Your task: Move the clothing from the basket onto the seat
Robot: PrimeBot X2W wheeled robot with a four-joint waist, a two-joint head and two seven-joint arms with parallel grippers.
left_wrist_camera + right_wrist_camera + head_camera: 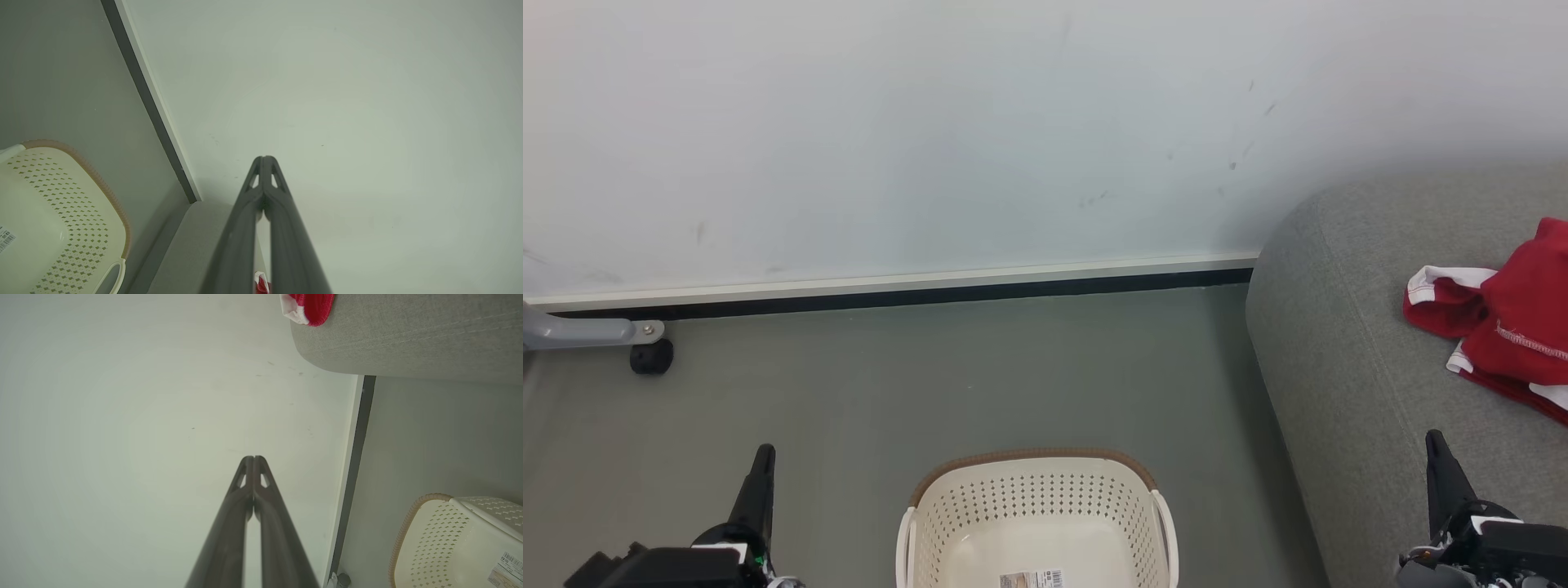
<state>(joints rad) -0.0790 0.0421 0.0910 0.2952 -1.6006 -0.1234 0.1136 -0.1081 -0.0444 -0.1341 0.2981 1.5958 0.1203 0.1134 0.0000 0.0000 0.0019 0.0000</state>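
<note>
The only print we find is a small label (1031, 579) on the inner base of the basket (1029, 498). It carries a barcode and some fine lines, too small for us to read. The right wrist view catches the same label at its lower right corner, again illegible.

The clothing (1515, 318) lies on the seat (1339, 367), at the right of the head view. It is a rumpled red heap with white trim bands showing at its left and lower edges and a line of white stitching across the plain red part.

The basket stands on the grey-green floor (931, 384), near the seat's rounded end, with a strip of floor between them.

Behind both runs a pale wall (931, 122) with a few faint scuff marks, and a white and black baseboard (890, 290) along its foot. At far left, a grey metal leg (580, 332) ends in a black caster (651, 357), well apart from the basket.

Our left gripper (762, 457) hangs over the floor left of the basket, and the right gripper (1434, 441) hangs over the near part of the seat, apart from the clothing. In each wrist view the two dark fingers meet tip to tip, pressed closed with nothing held.
</note>
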